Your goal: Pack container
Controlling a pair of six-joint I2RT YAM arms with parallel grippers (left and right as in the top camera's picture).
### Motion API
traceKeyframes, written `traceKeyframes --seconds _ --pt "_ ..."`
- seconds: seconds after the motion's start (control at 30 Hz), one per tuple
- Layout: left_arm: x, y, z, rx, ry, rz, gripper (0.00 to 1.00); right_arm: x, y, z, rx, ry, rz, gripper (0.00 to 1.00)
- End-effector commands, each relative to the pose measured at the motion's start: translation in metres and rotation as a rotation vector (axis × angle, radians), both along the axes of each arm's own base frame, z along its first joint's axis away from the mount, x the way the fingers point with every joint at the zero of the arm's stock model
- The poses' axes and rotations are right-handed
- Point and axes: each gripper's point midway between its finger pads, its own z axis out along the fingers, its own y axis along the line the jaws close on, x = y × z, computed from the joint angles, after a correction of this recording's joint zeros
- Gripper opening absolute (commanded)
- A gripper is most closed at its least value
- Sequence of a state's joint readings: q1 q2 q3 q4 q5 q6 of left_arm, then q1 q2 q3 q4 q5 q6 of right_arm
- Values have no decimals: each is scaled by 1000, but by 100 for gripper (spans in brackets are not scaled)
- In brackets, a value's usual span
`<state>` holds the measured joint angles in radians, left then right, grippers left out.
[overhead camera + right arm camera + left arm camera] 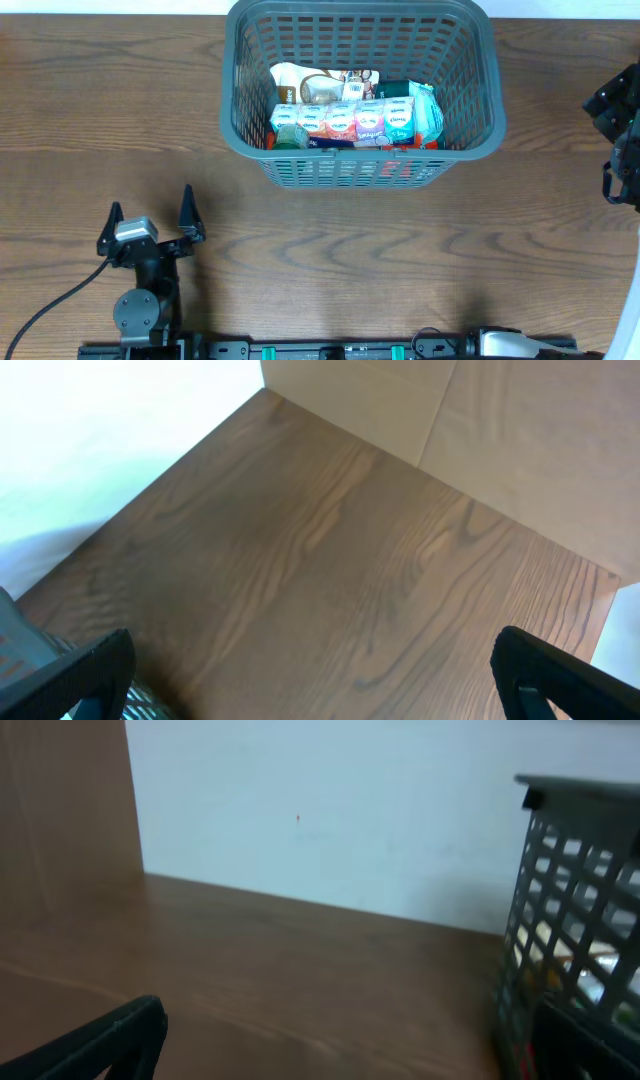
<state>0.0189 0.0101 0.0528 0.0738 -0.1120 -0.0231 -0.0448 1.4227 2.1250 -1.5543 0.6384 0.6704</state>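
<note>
The container (362,160), a dark grey lattice basket, stands at the back middle of the table. Inside lie a row of pink and green snack packets (345,122), a teal packet (428,110) and a white-brown packet (320,85). My left gripper (150,212) hovers at the front left, well away from the basket, open and holding nothing. Its wrist view shows the basket's wall (570,900) at the right. My right gripper (315,680) is open over bare wood, with a basket corner (15,630) at its lower left. The right arm (620,120) shows at the far right edge.
The wooden table (400,260) runs wide in front of the basket and on both sides. A white wall (330,810) rises behind the table, and a light wooden panel (480,430) stands along its far right side.
</note>
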Motion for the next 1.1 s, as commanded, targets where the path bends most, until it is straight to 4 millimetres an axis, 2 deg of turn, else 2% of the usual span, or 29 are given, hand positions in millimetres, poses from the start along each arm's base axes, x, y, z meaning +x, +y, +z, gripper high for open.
traceKeyframes --seconds 0.0,0.27,1.07 --pt "-1 4 -9 -1 32 18 99 -3 -3 1 0 -8 -21 99" --pt "-6 3 -60 -5 242 18 99 -3 -3 1 1 -8 -20 99" --pt "-5 3 -60 -5 244 18 99 -3 -3 1 1 -8 -20 99"
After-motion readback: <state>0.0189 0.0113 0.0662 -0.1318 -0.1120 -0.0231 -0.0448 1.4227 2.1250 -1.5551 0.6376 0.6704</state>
